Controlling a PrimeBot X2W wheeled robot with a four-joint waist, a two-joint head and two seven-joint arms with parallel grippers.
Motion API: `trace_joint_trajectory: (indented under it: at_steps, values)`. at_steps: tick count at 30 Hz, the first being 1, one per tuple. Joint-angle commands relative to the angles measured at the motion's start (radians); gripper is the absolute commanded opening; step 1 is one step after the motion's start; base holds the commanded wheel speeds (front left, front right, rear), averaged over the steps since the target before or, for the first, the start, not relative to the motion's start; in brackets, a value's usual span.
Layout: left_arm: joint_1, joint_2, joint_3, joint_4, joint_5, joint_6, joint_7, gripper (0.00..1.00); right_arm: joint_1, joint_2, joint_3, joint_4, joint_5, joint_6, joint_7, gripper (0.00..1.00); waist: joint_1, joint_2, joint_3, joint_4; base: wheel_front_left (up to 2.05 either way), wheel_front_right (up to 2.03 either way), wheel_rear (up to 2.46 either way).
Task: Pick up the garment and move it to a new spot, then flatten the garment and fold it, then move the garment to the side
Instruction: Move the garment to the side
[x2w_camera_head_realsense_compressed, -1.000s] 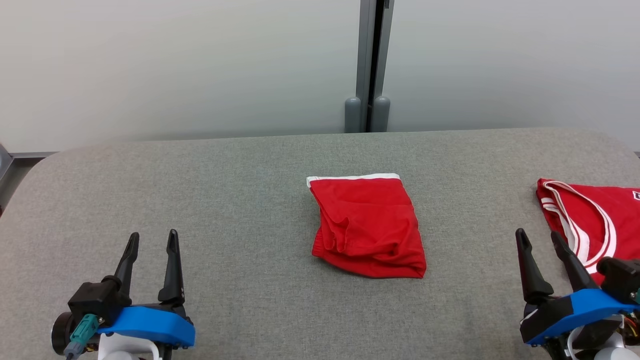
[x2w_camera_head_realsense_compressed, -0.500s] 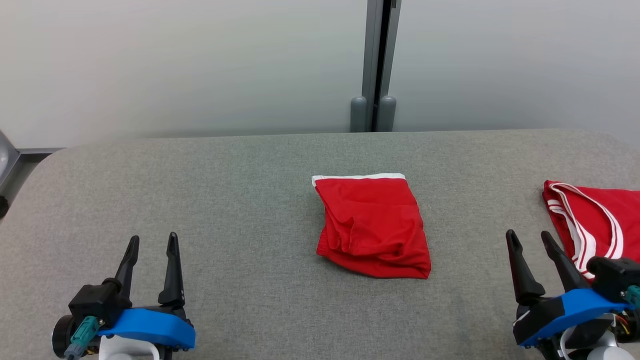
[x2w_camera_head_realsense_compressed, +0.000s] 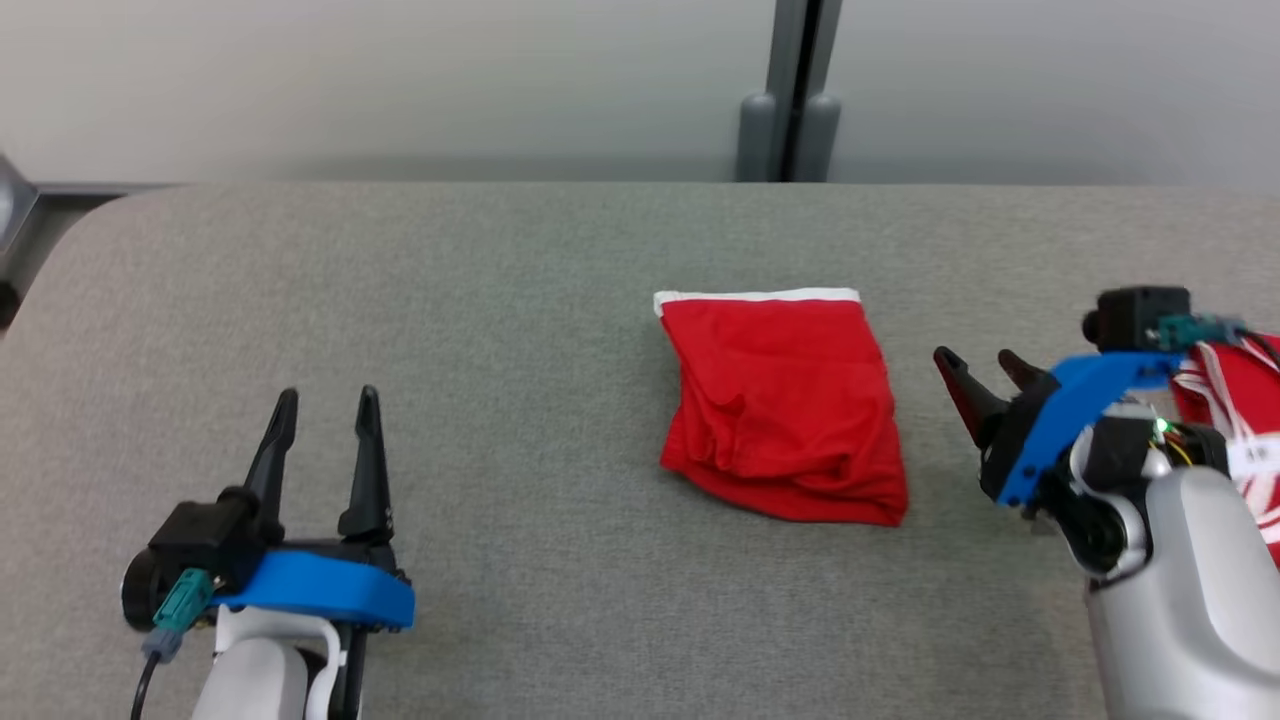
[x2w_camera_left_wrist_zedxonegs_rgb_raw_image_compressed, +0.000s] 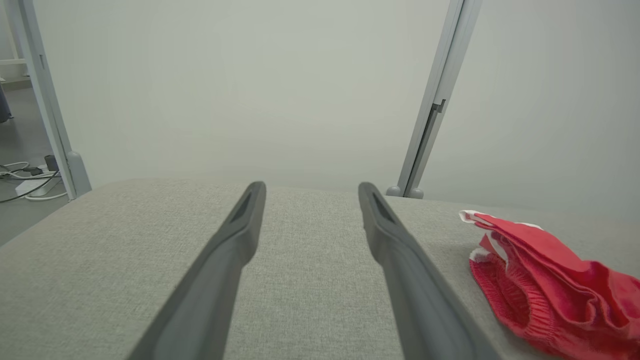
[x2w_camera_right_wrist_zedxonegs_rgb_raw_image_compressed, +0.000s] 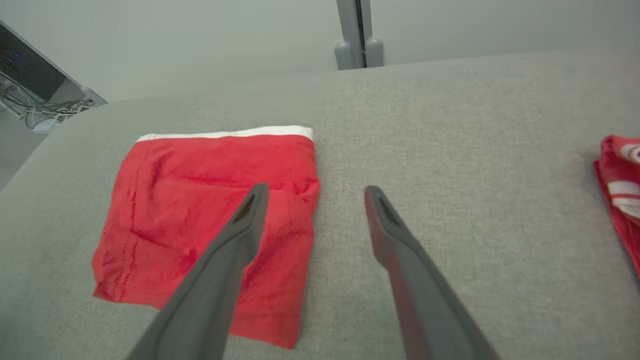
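Note:
A red garment (x2w_camera_head_realsense_compressed: 785, 410) with a white band along its far edge lies folded in a rough square at the middle of the grey table (x2w_camera_head_realsense_compressed: 500, 300). My right gripper (x2w_camera_head_realsense_compressed: 975, 358) hovers just right of it, open and empty, fingers pointing left toward the cloth. In the right wrist view the garment (x2w_camera_right_wrist_zedxonegs_rgb_raw_image_compressed: 210, 200) lies under and left of the right gripper (x2w_camera_right_wrist_zedxonegs_rgb_raw_image_compressed: 315, 190), whose left finger crosses its right part. My left gripper (x2w_camera_head_realsense_compressed: 328, 395) stands open and empty at the lower left, well apart from the garment (x2w_camera_left_wrist_zedxonegs_rgb_raw_image_compressed: 550, 285), which the left wrist view shows right of the left gripper (x2w_camera_left_wrist_zedxonegs_rgb_raw_image_compressed: 310, 187).
A second red garment with white stripes (x2w_camera_head_realsense_compressed: 1225, 410) lies at the table's right edge, partly behind my right wrist, and shows again as the striped garment (x2w_camera_right_wrist_zedxonegs_rgb_raw_image_compressed: 620, 190) in the right wrist view. A grey post (x2w_camera_head_realsense_compressed: 795, 100) stands behind the table against a pale wall.
The head camera has tilted down and shifted. My right gripper has lowered, moved in from the lower right and swung left toward the folded garment. The left gripper stays put, both remain open.

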Motion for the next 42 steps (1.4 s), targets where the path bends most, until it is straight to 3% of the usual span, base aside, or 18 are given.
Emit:
trace_joint_trajectory:
  at_steps: [1,9,14,15,16,17,22,28,33,34,42]
  values:
    - [-0.025,-0.004,-0.007,-0.006,0.007,-0.002,-0.004,1.0,-0.048,0.007,-0.008,0.038,-0.019,0.001,0.034,1.0,-0.0002,-0.0001,0.043,0.04,0.0,0.0,0.0]
    - [-0.085,-0.03,-0.061,-0.013,0.003,-0.007,-0.004,1.0,-0.198,0.028,-0.124,0.286,-0.127,0.001,0.162,1.0,-0.0002,-0.0001,0.104,0.121,0.0,0.0,0.0]
    - [-0.09,-0.04,-0.07,-0.012,-0.005,-0.009,-0.004,1.0,-0.224,0.033,-0.134,0.39,-0.146,0.001,0.188,1.0,-0.0002,-0.0001,0.116,0.139,0.0,0.0,0.0]
    - [-0.09,-0.041,-0.07,-0.012,-0.006,-0.009,-0.004,1.0,-0.225,0.035,-0.122,0.405,-0.141,0.001,0.189,0.82,-0.0002,-0.0001,0.118,0.138,0.0,0.0,0.0]
    - [-0.089,-0.042,-0.068,-0.012,-0.008,-0.008,-0.004,1.0,-0.229,0.037,-0.108,0.419,-0.126,0.001,0.188,0.45,-0.0002,-0.0001,0.119,0.137,0.0,0.0,0.0]
    - [-0.088,-0.042,-0.066,-0.012,-0.009,-0.008,-0.004,1.0,-0.233,0.038,-0.093,0.425,-0.116,0.001,0.185,0.0,-0.0002,-0.0001,0.12,0.134,0.0,0.0,0.0]
    - [-0.072,-0.044,-0.052,-0.016,-0.007,-0.009,-0.004,1.0,-0.262,0.03,0.018,0.392,-0.117,0.001,0.181,0.0,-0.0002,-0.0001,0.109,0.094,0.0,0.0,0.0]
    - [-0.052,-0.043,-0.021,-0.04,-0.006,-0.009,-0.004,1.0,-0.315,-0.057,0.242,0.249,-0.055,0.001,0.253,0.0,-0.0002,-0.0001,0.101,-0.006,0.0,0.0,0.0]
    - [-0.045,-0.044,0.008,-0.071,-0.001,-0.009,-0.004,1.0,-0.374,-0.186,0.45,0.084,0.036,0.001,0.322,0.0,-0.0002,-0.0001,0.112,-0.12,0.0,0.0,0.0]
    - [-0.046,-0.044,0.014,-0.085,0.003,-0.009,-0.004,1.0,-0.404,-0.25,0.516,0.033,0.055,0.0,0.331,0.0,-0.0002,-0.0001,0.123,-0.166,0.0,0.0,0.0]
    - [-0.098,-0.024,-0.002,-0.123,0.017,-0.007,-0.004,1.0,-0.493,-0.479,0.659,-0.045,0.128,0.001,0.229,0.0,-0.0002,-0.0001,0.202,-0.288,0.0,0.0,0.0]
